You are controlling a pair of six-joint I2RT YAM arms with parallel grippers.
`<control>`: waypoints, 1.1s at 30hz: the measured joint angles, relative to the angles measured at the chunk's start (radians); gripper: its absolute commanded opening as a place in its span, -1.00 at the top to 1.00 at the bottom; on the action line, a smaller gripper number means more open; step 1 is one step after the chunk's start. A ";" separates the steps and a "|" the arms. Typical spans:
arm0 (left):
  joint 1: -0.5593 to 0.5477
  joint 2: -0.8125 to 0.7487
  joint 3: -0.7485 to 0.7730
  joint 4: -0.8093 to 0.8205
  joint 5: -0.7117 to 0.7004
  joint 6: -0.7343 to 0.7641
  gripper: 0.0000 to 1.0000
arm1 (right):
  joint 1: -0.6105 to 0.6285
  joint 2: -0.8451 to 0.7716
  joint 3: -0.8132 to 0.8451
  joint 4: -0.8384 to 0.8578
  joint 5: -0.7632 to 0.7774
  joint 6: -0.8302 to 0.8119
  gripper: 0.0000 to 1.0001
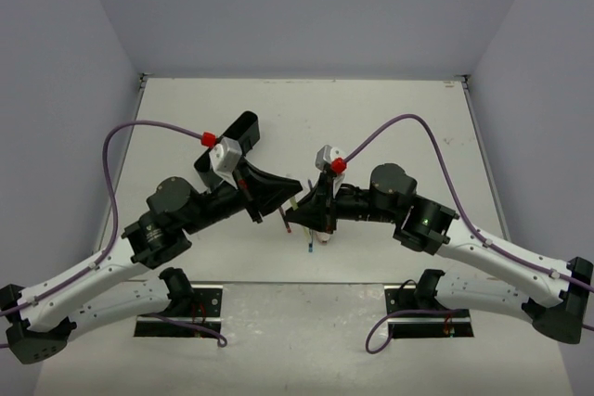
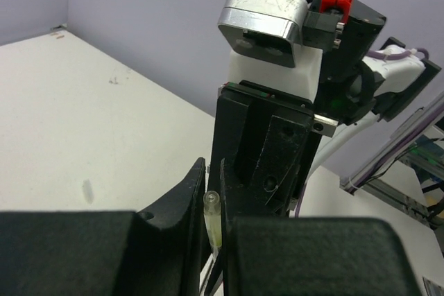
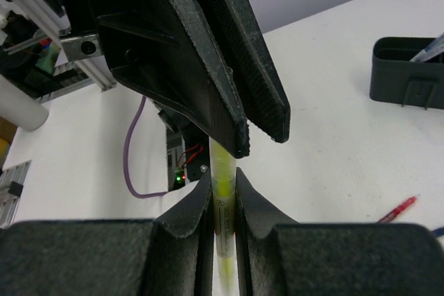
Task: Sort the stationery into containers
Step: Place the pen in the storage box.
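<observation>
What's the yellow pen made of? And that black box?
The pen looks like smooth, see-through yellowish plastic, since light glows through its barrel. The box is probably matte black plastic: its moulded walls are dull, with no shine.

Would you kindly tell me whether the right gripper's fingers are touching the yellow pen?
Touching. In the right wrist view, both fingers of the right gripper press against the yellow pen, with no gap.
</observation>
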 measured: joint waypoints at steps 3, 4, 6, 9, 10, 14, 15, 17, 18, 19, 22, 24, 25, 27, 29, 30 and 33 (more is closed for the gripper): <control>0.000 0.020 0.026 -0.041 -0.058 -0.004 1.00 | 0.000 0.000 0.000 -0.010 0.053 -0.002 0.17; 0.000 0.030 0.038 -0.062 -0.085 -0.006 1.00 | 0.000 0.000 0.000 -0.011 0.069 -0.002 0.06; -0.001 0.051 0.067 -0.115 -0.140 -0.006 1.00 | -0.001 0.001 0.000 -0.007 0.097 -0.006 -0.15; -0.001 0.080 0.112 -0.185 -0.222 -0.001 1.00 | 0.000 0.008 0.000 -0.007 0.125 -0.008 -0.29; -0.001 0.089 0.130 -0.206 -0.249 0.001 1.00 | 0.000 0.012 0.000 -0.008 0.135 -0.009 -0.32; -0.001 0.113 0.205 -0.298 -0.389 0.011 1.00 | 0.000 0.018 -0.006 -0.007 0.183 -0.009 -0.34; 0.000 0.115 0.223 -0.323 -0.432 0.014 1.00 | 0.000 0.016 -0.011 -0.006 0.198 -0.010 -0.35; 0.006 0.121 0.263 -0.381 -0.536 0.026 1.00 | 0.000 0.007 -0.028 -0.006 0.235 -0.012 -0.36; 0.014 0.128 0.285 -0.405 -0.582 0.033 1.00 | 0.000 -0.001 -0.040 -0.011 0.255 -0.013 -0.36; 0.025 0.137 0.308 -0.428 -0.629 0.043 1.00 | 0.000 -0.010 -0.051 -0.015 0.277 -0.013 -0.37; 0.128 0.184 0.376 -0.483 -0.724 0.087 1.00 | 0.000 -0.048 -0.091 -0.019 0.369 -0.017 -0.39; 0.266 0.243 0.420 -0.485 -0.757 0.120 1.00 | 0.000 -0.076 -0.119 -0.018 0.457 -0.019 -0.40; 0.324 0.271 0.436 -0.482 -0.772 0.135 1.00 | 0.000 -0.085 -0.132 -0.016 0.506 -0.020 -0.40; 0.427 0.336 0.446 -0.470 -0.794 0.161 1.00 | 0.000 -0.089 -0.157 0.000 0.592 -0.017 -0.39; 0.495 0.396 0.439 -0.457 -0.814 0.187 1.00 | -0.001 -0.084 -0.188 0.010 0.668 -0.010 -0.39; 0.518 0.419 0.427 -0.443 -0.829 0.200 1.00 | -0.001 -0.079 -0.200 0.013 0.698 -0.007 -0.39; 0.548 0.456 0.354 -0.363 -0.888 0.237 1.00 | -0.001 -0.053 -0.220 0.023 0.749 -0.001 -0.39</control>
